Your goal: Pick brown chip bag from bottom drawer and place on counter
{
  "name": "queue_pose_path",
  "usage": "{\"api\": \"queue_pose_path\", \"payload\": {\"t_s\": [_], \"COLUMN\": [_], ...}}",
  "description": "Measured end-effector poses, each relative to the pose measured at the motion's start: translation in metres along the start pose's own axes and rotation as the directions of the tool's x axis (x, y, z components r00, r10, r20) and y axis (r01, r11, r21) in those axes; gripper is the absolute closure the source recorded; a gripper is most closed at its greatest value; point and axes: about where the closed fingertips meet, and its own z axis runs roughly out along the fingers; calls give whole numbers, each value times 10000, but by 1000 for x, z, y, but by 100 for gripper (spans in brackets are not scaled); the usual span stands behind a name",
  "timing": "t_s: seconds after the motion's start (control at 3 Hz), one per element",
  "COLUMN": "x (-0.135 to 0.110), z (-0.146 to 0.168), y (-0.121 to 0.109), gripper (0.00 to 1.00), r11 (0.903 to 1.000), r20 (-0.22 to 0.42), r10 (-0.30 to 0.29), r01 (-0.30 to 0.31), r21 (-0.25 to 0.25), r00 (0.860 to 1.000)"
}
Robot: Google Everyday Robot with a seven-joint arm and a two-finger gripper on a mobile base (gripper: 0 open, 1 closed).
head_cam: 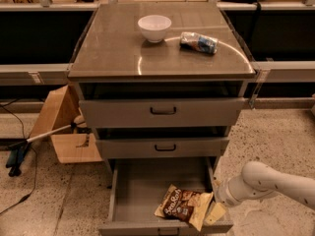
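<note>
— Where's the brown chip bag [183, 206]?
— Lying flat in the open bottom drawer [147, 181], toward its front right corner (lettered side up).
— And the gripper [216, 211]?
— At the end of the white arm [266, 183], which reaches in from the right. It's low at the drawer's right edge, just beside the bag. It is fully open, gripping nothing.
— The table [123, 53]?
— It carries a white bowl [154, 27] and a blue-and-silver packet [198, 42], near each other toward the back.

My gripper [216, 210], cream, at the grey drawer's [147, 183] wall; beside it, dark-brown bag [181, 206], cream edges, white script.
</note>
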Motion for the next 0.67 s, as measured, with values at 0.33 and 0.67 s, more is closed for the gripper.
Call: {"api": "queue_pose_path", "payload": {"t_s": [0.33, 0.67], "x": [0, 10], "z": [0, 8], "y": [0, -5], "gripper": [0, 0], "r11": [10000, 9996], "r20": [2, 169], "r10": [2, 187], "r01": [-2, -191], "r21": [2, 225], "r00": [10000, 9997]}}
